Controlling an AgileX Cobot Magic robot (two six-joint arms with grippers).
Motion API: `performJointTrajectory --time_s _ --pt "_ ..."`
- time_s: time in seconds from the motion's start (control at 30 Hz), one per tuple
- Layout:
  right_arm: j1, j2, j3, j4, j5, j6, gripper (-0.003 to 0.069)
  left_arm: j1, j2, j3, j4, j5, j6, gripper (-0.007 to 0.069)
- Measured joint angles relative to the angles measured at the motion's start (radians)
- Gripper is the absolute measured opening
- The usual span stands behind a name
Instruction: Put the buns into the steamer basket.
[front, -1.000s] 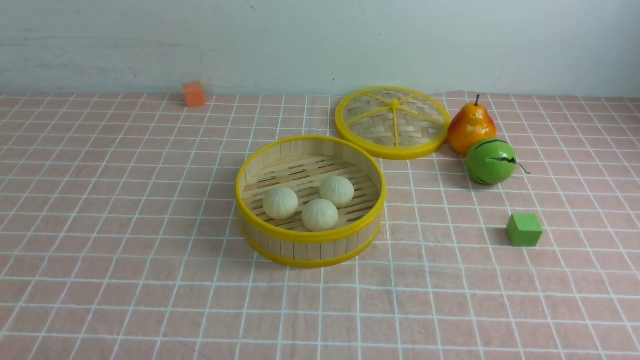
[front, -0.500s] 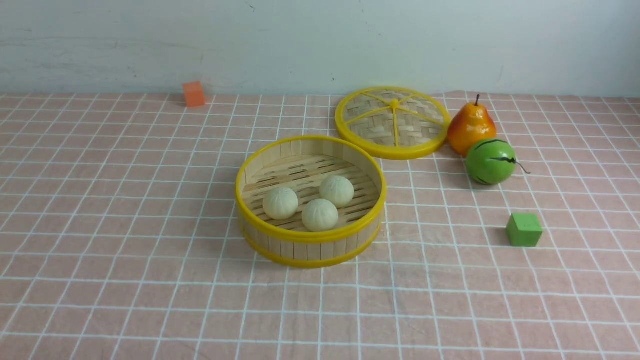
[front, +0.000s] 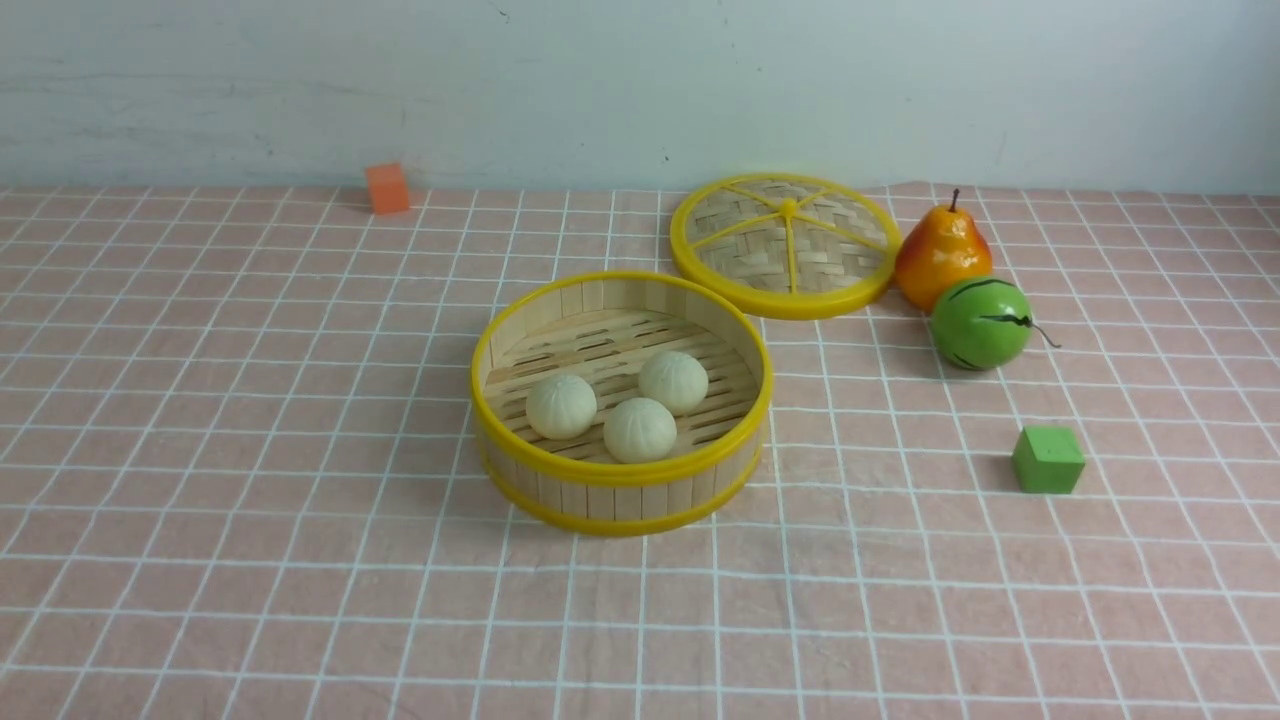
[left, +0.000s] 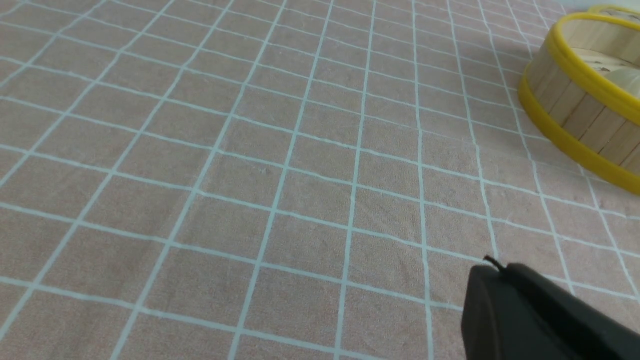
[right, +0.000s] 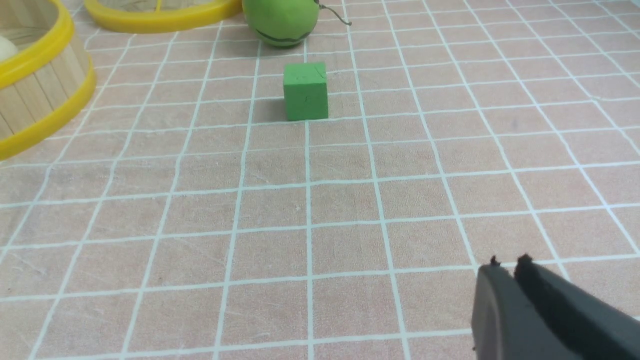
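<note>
Three cream-white buns lie on the slatted floor inside the steamer basket at the table's middle. Neither arm shows in the front view. In the left wrist view my left gripper hovers over bare cloth, shut and empty, with the basket well off to its side. In the right wrist view my right gripper has only a thin slit between its fingers and holds nothing. The basket sits far from it.
The flat woven lid lies behind the basket on the right. A pear, a green striped ball fruit and a green cube stand to the right. An orange cube sits at the back left.
</note>
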Motion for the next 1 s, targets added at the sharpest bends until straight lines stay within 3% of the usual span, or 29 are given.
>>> performJointTrajectory --time_s 1.0 --pt "0.000 0.000 0.000 0.000 0.000 0.001 0.0086 0.000 0.000 0.000 0.000 0.000 0.000 -0.0012"
